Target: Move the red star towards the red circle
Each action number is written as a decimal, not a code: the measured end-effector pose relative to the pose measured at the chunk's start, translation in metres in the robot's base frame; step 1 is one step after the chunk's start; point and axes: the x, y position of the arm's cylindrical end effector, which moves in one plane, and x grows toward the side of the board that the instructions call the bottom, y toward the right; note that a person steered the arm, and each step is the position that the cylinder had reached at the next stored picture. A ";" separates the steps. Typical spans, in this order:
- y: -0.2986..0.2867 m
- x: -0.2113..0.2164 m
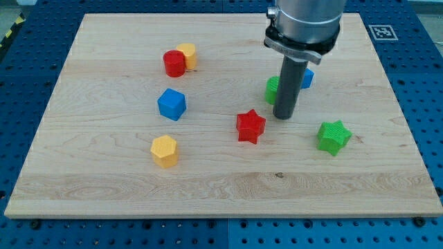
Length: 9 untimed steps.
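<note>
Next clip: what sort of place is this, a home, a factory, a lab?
Most likely a robotics lab bench. A wooden board rests on a blue perforated table, a printed marker tag sits just outside the board's corner, and my tip stands just right of the red star among small coloured blocks.

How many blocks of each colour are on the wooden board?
Red: 2, the red star and the red circle
Yellow: 2, one at the lower left, one touching the red circle
Blue: 2, the blue cube and one behind the rod
Green: 2, the green star and one partly hidden by the rod
Total: 8
</note>
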 end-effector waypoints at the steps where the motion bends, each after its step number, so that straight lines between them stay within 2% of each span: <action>1: 0.000 0.028; 4: -0.022 0.050; 5: -0.043 0.032; 6: -0.088 0.018; 8: -0.102 0.013; 9: -0.113 -0.005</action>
